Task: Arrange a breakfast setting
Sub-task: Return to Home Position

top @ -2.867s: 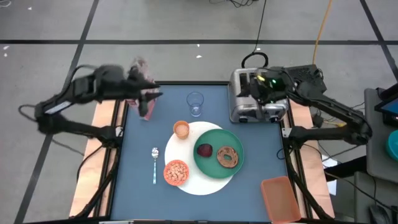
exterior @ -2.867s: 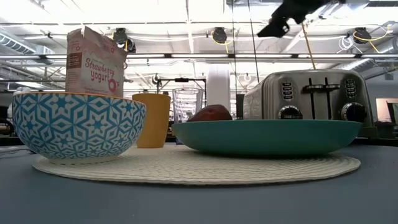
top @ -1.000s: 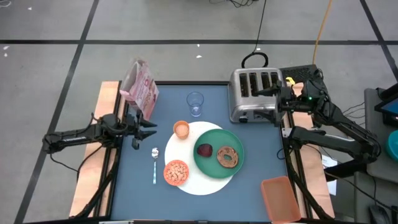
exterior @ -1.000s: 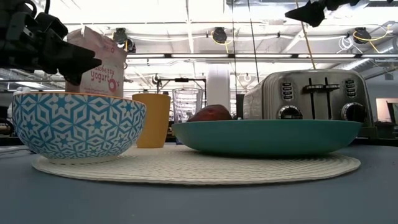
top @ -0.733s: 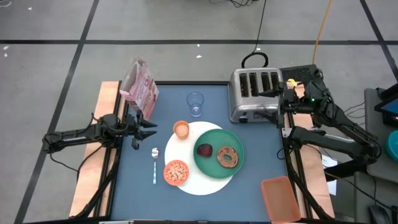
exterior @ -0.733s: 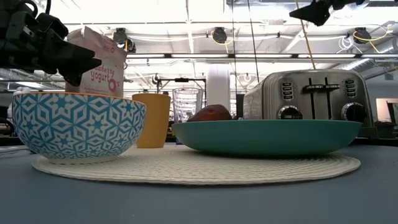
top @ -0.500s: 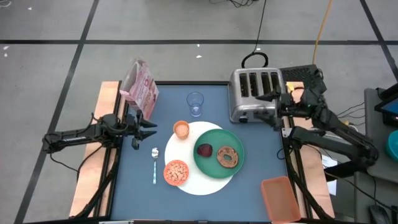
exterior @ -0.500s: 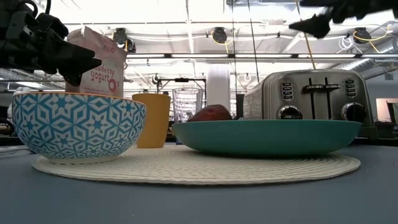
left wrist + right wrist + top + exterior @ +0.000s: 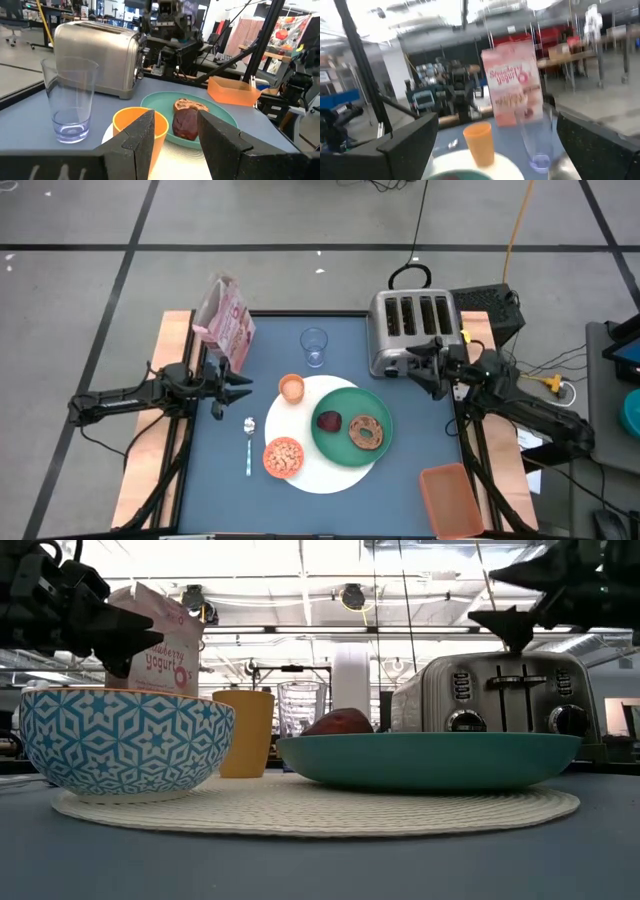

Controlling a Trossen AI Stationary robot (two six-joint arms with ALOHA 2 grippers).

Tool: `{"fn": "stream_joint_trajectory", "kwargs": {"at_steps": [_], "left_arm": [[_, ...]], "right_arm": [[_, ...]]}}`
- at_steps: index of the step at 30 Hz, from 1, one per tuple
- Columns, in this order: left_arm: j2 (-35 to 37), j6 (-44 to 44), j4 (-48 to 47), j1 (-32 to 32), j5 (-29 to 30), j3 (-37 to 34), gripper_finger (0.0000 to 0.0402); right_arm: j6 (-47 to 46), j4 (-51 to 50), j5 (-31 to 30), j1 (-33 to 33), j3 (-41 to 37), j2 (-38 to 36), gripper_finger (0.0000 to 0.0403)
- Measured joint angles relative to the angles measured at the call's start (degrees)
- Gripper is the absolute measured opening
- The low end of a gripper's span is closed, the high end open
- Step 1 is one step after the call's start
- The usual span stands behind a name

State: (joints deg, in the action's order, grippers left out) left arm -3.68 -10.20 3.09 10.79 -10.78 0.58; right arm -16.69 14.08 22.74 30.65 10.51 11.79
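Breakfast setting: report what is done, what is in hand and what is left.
Done: bagel and apple on the plate; plate, bowl and cup on the mat; spoon beside it; glass beyond. In hand: nothing; left gripper and right gripper hang open at the sides of the table. Left: apparently only the return to home.

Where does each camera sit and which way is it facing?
High: overhead, straight down on the table; both arms, left gripper and right gripper open at its sides.
Low: table height, level across bowl and plate toward toaster; both grippers hang at top corners.
Left wrist: on that arm, past its fingers toward glass, cup, toaster.
Right wrist: on that arm, past its fingers toward carton, cup, glass.
Shared: both wrist views catch cup and glass, from opposite sides.
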Motion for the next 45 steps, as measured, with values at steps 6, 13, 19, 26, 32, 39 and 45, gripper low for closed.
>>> {"fn": "stream_joint_trajectory", "kwargs": {"at_steps": [6,13,19,26,32,39,45], "left_arm": [[0.0,-0.5,0.1,0.0,0.0,0.0,0.0154],[0.0,-0.6,0.1,0.0,0.0,0.0,0.0154],[0.0,-0.7,0.1,0.0,0.0,0.0,0.0154],[0.0,-0.9,0.1,0.0,0.0,0.0,0.0154],[0.0,-0.8,0.1,0.0,0.0,0.0,0.0154],[0.0,-0.8,0.1,0.0,0.0,0.0,0.0154],[0.0,-0.8,0.1,0.0,0.0,0.0,0.0154]], "right_arm": [[-5.3,13.4,0.8,-0.1,-8.3,-2.8,0.0396],[-5.3,12.6,0.0,-3.0,-9.3,-3.2,0.0396],[-4.6,10.1,-2.9,-7.0,-9.4,-3.2,0.0396],[-1.9,6.7,-5.2,-11.2,-9.4,-3.1,0.0396],[-3.2,-0.5,-5.2,-14.0,-9.4,-3.1,0.0396],[-3.6,-1.2,-10.0,-19.5,-9.4,-3.0,0.0396],[-3.0,-3.4,-16.3,-24.2,-9.5,-2.3,0.0396]]}}
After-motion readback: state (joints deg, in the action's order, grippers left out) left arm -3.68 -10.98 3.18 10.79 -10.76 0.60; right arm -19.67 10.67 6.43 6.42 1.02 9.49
